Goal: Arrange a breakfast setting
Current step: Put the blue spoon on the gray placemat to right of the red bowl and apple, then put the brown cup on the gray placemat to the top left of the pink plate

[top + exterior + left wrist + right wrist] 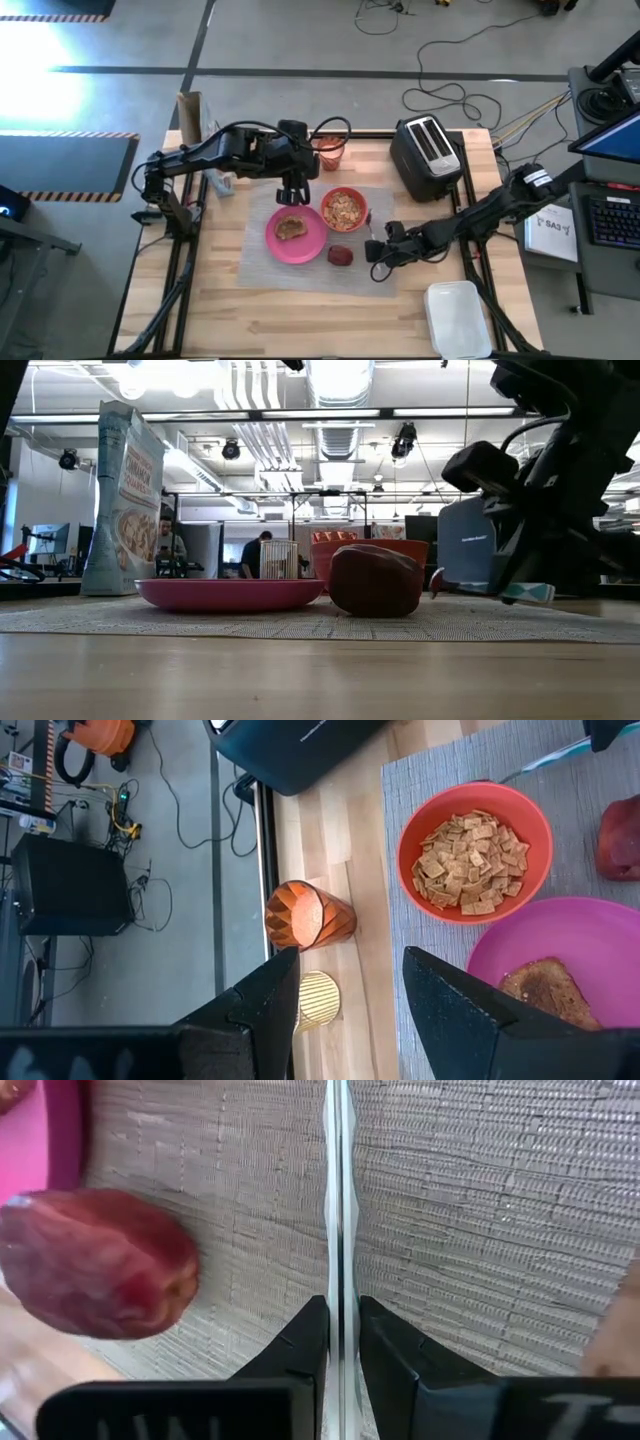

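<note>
The grey placemat (262, 262) lies mid-table. On it are the pink plate (307, 248) with the toast slice (291, 227), the red bowl (344, 208) full of cereal, and the dark red apple (340, 256) to the right of the plate. The glass of orange drink (330, 150) stands on the wood beyond the mat. My left gripper (291, 195) hovers open above the plate's far edge, empty. My right gripper (375, 246) is low over the mat's right part, right of the apple (95, 1265), shut on the metal spoon (338, 1190). My right gripper pinches the spoon's handle (338, 1285) between its two fingers (300, 1342). The handle stands on edge and runs straight on past the fingertips, along them. The fingers come steeply down from the table's right side. I cannot tell whether the spoon touches the placemat (480, 1200).
The black toaster (425, 150) stands at the far right. A cereal box (190, 115) is at the far left and a glass of pale liquid (318, 998) at the far middle. A white container (458, 318) lies at the near right corner. Bare wood runs along the near edge.
</note>
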### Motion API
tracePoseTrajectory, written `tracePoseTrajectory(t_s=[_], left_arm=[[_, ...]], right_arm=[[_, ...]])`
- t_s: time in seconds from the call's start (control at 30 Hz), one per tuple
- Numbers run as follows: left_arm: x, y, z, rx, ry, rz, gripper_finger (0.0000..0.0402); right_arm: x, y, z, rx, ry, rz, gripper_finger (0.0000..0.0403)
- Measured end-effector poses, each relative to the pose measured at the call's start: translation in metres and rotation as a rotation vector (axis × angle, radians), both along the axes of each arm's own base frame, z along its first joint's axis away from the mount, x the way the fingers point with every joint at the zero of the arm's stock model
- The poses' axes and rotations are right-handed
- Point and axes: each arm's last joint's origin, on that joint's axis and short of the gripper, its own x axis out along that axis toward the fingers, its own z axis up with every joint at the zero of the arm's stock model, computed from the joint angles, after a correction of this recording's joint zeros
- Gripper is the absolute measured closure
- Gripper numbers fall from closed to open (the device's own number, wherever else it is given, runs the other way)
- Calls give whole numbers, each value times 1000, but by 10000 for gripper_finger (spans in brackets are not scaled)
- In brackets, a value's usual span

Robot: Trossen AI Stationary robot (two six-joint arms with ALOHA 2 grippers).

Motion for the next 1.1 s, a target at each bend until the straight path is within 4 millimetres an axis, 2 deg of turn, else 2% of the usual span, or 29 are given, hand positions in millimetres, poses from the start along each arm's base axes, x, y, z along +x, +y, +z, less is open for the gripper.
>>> tracePoseTrajectory(t_s=[0.43,0.7,0.9,1.1], left_arm=[[-3,5,-2,29,68,-58,238],[-2,19,-6,-212,83,-366,238],[11,51,-20,-181,15,-335,238],[20,95,-64,-176,48,-247,239]], right_arm=[[-2,-1,26,-70,-92,163,285],[0,4,54,-69,-181,450,262],[3,6,78,-140,-274,620,266],[-2,5,100,-190,-289,687,277]])
